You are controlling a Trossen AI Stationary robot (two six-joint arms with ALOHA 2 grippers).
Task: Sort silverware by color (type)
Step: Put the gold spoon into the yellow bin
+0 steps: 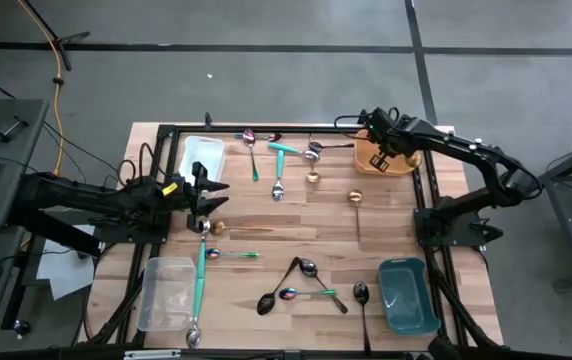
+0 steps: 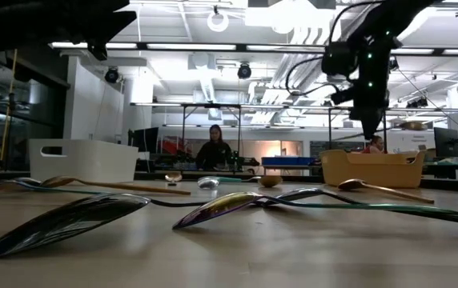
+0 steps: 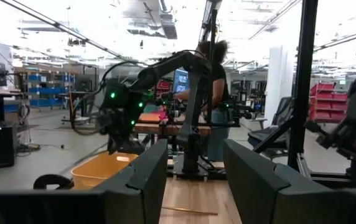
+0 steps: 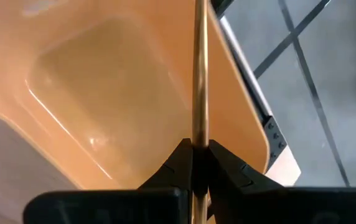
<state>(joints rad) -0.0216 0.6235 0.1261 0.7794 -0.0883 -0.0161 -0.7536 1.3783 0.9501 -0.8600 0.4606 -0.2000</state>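
Gold spoon is hanging over the orange bin, clenched in the right hand; the left hand is waiting released above the desk, where most silverware is lying unsorted.

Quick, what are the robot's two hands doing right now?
Left gripper: open, holding nothing.
Right gripper: shut on a gold utensil, over the orange bin.

left hand: fingers apart (level) | right hand: clamped, pointing down
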